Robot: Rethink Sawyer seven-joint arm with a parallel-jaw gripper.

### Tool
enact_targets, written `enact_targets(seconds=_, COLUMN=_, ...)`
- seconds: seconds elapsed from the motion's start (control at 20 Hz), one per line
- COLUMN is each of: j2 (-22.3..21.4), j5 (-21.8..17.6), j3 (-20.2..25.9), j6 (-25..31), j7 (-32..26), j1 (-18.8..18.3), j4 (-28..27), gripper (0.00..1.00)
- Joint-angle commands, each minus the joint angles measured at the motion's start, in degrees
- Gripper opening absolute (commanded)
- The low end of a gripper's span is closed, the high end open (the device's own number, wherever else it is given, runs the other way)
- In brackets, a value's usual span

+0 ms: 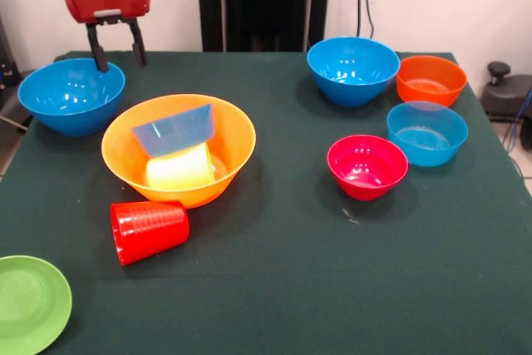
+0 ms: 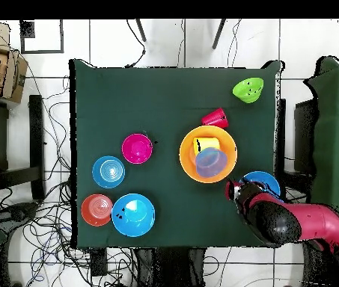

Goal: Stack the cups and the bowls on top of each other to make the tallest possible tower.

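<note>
Hanging above the deep blue bowl (image 1: 71,96), the claw (image 1: 116,46) points down, fingers spread and empty.

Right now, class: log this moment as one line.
gripper: open, empty, above deep blue bowl | big yellow-orange bowl: yellow cup, pale blue bowl inside | red cup: lying beside

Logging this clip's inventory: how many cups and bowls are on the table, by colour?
Blue bowls: 4 (deep blue and; paler and, the last tilted inside the big bowl)
Yellow-orange bowl: 1
Orange bowl: 1
Pink-red bowl: 1
Green bowl: 1
Yellow cup: 1
Red cup: 1
Total: 10
</note>
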Motion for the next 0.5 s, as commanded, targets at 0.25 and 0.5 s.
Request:
enact_targets(seconds=0.25, j2=1.53, j5=-1.31, j3=3.40, j6=9.65, j7=-14.99, j1=1.40, j4=-4.52, gripper=1.00)
enact_targets(seconds=0.5, j2=1.09, j5=-3.14, j3=2.67, j6=8.70, j7=-12.62, j1=2.92, j4=-4.47, gripper=1.00)
